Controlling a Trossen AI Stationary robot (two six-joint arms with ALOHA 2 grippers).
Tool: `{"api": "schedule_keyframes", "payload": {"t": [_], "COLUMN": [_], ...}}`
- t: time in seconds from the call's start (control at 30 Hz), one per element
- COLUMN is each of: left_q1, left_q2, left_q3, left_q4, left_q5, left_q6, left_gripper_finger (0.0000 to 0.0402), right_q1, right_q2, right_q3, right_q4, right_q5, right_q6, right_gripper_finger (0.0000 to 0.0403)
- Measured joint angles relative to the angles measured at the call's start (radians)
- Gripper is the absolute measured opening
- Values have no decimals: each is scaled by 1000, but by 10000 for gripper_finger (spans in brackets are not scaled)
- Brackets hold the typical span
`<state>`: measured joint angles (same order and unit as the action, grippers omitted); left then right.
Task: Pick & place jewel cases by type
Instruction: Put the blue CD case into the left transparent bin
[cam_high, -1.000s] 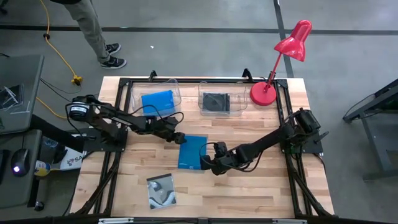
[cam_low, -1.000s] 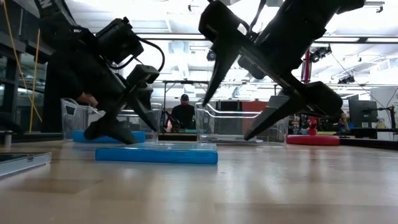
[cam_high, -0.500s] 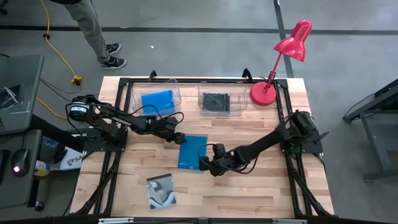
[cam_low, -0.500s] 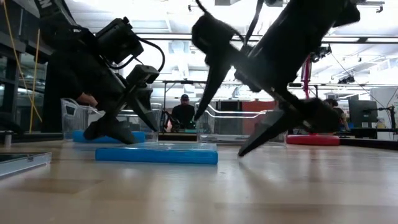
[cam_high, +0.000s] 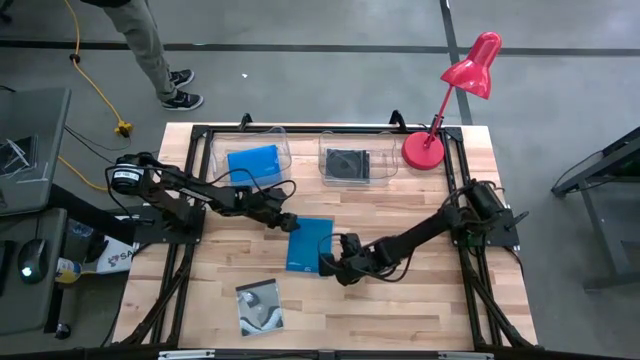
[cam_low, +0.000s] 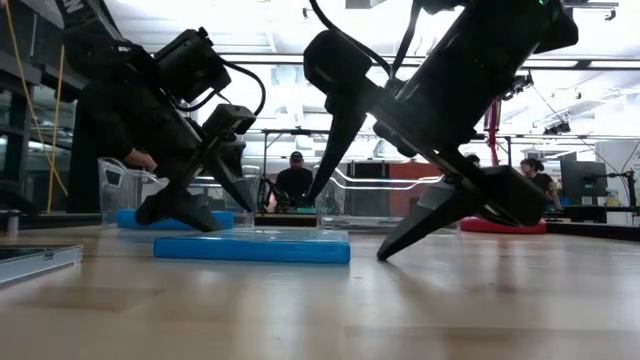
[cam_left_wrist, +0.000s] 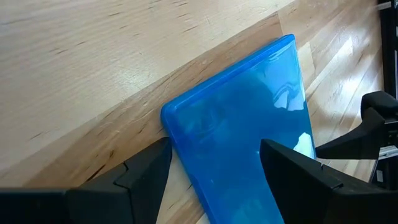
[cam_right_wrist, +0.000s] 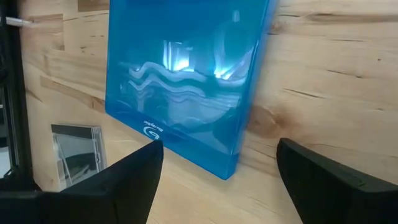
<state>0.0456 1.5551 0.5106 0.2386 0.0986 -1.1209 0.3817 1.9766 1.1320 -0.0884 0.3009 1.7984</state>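
The blue jewel case (cam_high: 309, 244) is lying flat at the high view's centre. The right gripper (cam_high: 331, 266), jaws spread, is dropping lower than a second ago, readying a grasp. The left gripper (cam_high: 290, 223) is straddling the case's corner, released. Of the wrist views, only the right is showing the silvery case (cam_right_wrist: 78, 155) beyond.

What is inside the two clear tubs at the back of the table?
The left tub holds a blue jewel case; the right tub holds a black jewel case. Anything beneath them is covered.
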Motion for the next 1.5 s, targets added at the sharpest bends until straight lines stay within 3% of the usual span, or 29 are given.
{"api": "schedule_keyframes", "payload": {"t": [0.53, 0.8, 1.5], "left_q1": [0, 0, -40], "left_q2": [1, 2, 2], "left_q3": [-2, -3, 0], "left_q4": [14, 36, 55], "left_q5": [-4, -7, -30], "left_q6": [1, 6, 22], "left_gripper_finger": [248, 248, 248], "right_q1": [-38, -42, -67], "right_q2": [9, 87, 101], "right_q3": [-2, 0, -3], "right_q4": [68, 252, 500], "right_q5": [-30, -21, 92], "right_q6": [-15, -11, -186], "right_gripper_finger": [303, 303, 303]}}
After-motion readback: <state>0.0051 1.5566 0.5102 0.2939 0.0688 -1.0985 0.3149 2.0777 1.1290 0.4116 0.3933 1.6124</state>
